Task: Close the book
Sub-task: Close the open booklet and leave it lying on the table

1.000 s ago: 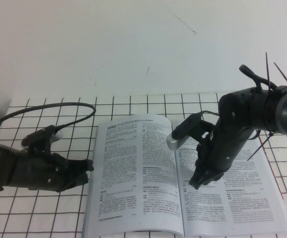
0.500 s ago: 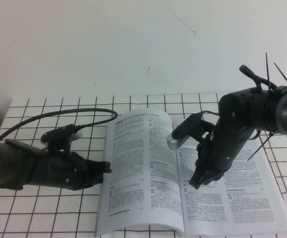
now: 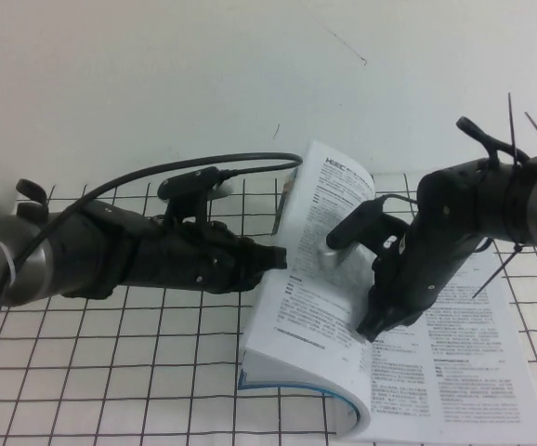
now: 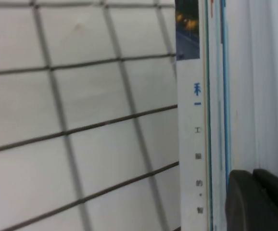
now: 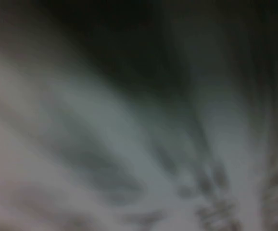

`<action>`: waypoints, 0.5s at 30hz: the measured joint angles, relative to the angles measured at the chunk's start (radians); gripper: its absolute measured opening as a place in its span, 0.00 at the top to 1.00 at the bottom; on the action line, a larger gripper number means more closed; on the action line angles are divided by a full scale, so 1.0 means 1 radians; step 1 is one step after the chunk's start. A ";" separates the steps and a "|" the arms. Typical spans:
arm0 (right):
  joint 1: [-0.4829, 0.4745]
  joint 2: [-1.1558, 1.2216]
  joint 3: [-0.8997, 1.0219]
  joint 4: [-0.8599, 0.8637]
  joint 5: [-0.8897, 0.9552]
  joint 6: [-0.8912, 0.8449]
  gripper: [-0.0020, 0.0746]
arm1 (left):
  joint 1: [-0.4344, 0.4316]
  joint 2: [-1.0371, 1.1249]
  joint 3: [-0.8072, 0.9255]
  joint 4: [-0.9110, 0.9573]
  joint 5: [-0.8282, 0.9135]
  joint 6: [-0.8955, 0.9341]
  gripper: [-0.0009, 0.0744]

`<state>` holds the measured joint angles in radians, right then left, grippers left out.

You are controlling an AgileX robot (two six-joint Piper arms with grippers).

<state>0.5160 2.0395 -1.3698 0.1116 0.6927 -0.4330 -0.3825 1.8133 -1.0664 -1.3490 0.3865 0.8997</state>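
Book (image 3: 436, 372) lies open on the white gridded table (image 3: 111, 372), on the robot's right half of it. Its right half rests flat with the printed pages up. Its left half stands lifted off the table and tilts steeply toward the right, the pages curling in an arc at the near edge above a blue-trimmed cover.

The left hand (image 3: 270, 258) reaches in low from the left, its tip touching the outer side of the raised half about midway up; whether it is apart or together cannot be told. A black cable (image 3: 157, 172) arches above the left arm. The left wrist view shows the cover's edge close up, upright against the grid, with blue characters and thin blue lines running along it and a dark part of the hand just beside it.

The right hand (image 3: 371, 327) points down onto the flat right page, its tip touching the paper near the spine, just beside the lifted leaf; apart or together, I cannot tell.
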 joint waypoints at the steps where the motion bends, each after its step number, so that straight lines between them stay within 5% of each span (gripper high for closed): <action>1: -0.002 -0.019 0.002 -0.011 0.000 0.012 0.98 | -0.013 0.000 -0.009 -0.002 0.000 0.000 0.99; 15: -0.079 -0.547 0.002 -0.149 0.023 0.150 0.98 | -0.066 -0.215 -0.025 -0.020 0.037 -0.016 0.99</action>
<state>0.4366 1.4927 -1.3675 -0.0371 0.7156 -0.2829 -0.4482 1.5984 -1.0917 -1.3694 0.4231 0.8837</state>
